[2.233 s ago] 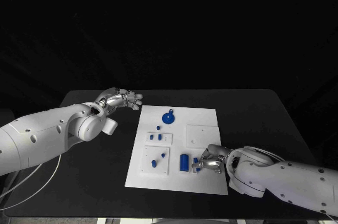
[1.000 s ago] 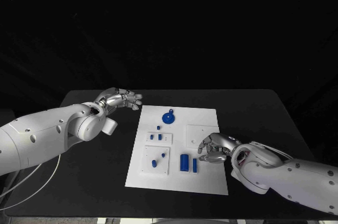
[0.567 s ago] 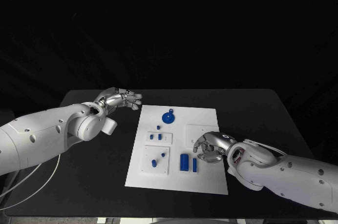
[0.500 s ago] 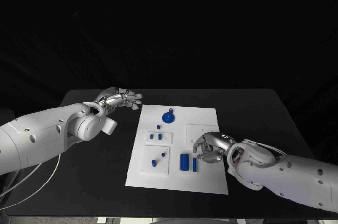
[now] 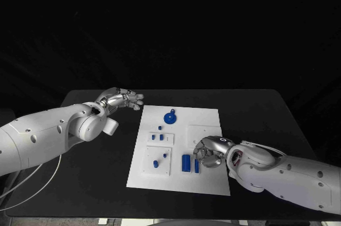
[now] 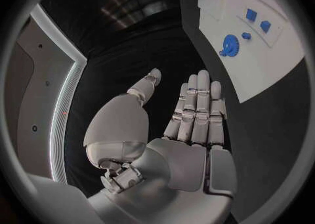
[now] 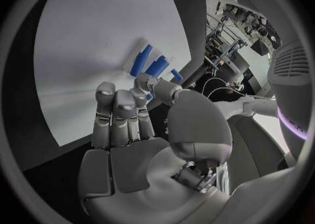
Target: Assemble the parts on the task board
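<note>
The white task board (image 5: 206, 125) lies in the middle of the table. On it are a round blue part (image 5: 170, 118) at the far end, small blue pieces (image 5: 156, 136) on a raised tile, two more (image 5: 155, 164) on a nearer tile, and two blue bars (image 5: 186, 163) lying flat. My right hand (image 5: 208, 152) hovers over the board just right of the bars, thumb toward them, holding nothing. The right wrist view shows the bars (image 7: 141, 60) beyond that hand's (image 7: 125, 124) thumb; whether it touches them is unclear. My left hand (image 5: 120, 99) hangs flat and empty off the board's far left corner.
The black table (image 5: 255, 113) extends to the right of the board and also to its left. In the left wrist view, the board (image 6: 275, 61) with the round blue part (image 6: 230, 44) lies beyond my flat left hand (image 6: 190, 114).
My right hand rose off the narrow blue bar, swung to the right, then came back left and now sits close beside the two bars. The left arm has stayed still.
</note>
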Motion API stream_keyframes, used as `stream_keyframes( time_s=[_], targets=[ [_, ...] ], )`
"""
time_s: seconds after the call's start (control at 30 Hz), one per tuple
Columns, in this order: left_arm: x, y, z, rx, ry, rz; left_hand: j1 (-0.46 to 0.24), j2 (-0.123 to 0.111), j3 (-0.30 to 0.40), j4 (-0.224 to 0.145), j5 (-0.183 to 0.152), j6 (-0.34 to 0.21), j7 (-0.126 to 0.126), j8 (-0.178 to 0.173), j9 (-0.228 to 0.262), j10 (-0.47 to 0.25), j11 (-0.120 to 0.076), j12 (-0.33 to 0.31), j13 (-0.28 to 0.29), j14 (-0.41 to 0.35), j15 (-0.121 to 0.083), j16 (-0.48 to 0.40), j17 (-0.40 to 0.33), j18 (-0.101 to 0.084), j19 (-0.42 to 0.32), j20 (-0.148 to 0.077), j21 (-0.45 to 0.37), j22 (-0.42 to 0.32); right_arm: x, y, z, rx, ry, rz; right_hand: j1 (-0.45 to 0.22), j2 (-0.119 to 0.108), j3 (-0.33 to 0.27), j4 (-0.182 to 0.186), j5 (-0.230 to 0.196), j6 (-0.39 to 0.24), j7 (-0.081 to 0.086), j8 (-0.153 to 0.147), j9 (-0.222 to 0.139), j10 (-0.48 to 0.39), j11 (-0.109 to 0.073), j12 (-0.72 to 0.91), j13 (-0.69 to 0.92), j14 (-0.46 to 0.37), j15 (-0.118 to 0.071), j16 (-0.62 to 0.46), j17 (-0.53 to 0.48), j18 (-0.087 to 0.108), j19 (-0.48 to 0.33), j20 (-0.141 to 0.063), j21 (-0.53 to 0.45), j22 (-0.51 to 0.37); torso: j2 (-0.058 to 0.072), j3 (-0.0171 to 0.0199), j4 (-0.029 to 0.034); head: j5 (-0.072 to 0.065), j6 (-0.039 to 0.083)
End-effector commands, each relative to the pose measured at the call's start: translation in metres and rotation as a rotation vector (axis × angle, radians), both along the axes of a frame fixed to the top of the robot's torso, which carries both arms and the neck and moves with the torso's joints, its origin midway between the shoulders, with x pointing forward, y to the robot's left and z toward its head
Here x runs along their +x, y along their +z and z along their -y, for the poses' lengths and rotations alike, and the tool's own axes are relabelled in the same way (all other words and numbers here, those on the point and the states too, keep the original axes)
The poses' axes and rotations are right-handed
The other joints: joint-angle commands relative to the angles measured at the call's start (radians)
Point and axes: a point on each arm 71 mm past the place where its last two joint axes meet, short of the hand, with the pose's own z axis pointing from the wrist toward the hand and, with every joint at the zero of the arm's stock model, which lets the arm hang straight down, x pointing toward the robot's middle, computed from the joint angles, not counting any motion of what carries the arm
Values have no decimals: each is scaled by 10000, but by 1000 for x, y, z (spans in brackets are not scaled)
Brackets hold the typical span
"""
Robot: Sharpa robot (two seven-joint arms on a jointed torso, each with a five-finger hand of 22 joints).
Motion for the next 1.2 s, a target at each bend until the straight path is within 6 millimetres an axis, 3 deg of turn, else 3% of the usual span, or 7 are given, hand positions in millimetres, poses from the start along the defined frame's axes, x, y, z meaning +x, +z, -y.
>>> stream_keyframes(
  time_s=[0.03,0.27,0.33,1.2],
  targets=[
    [0,1,2,-44,-153,35,38,73,-31,-52,-26,28,-57,60,-16,30,-39,-34,11,79,21,-69,18,-12,64,25,-42,66,-1,-4,-2,-440,331,-206,-47,81,32,47,-20,43,82,72,-15,-14,-17,8,-9,-7,27,-49,17,239,17,73,-8,162,1,3,-6,1,-5],
    [0,1,2,-34,-132,34,40,72,-31,-53,-26,27,-56,59,-17,27,-38,-36,10,80,21,-73,23,-13,65,25,-45,69,-1,-6,-2,-680,374,-133,-71,158,96,10,-54,140,46,123,-37,-22,-52,15,-12,-12,-6,-48,29,239,13,66,3,164,4,13,-7,22,-16],
    [0,1,2,-34,-135,32,40,72,-32,-53,-26,26,-56,59,-17,27,-37,-36,10,80,21,-74,24,-13,65,25,-46,69,-1,-6,-2,-676,380,-131,-49,178,224,-19,-396,157,35,130,-76,-31,-64,17,-17,-17,-21,-55,36,239,6,58,1,159,2,17,-9,15,-1],
    [0,0,2,-32,-156,14,52,71,-31,-57,-26,22,-54,57,-20,24,-35,-40,9,83,21,-90,43,-13,70,25,-60,78,1,-14,-2,-922,503,347,15,107,363,-74,-524,255,5,189,-117,-15,-92,37,-22,-4,-42,-50,53,239,32,36,25,158,-2,-4,-3,13,-10]
  ],
)
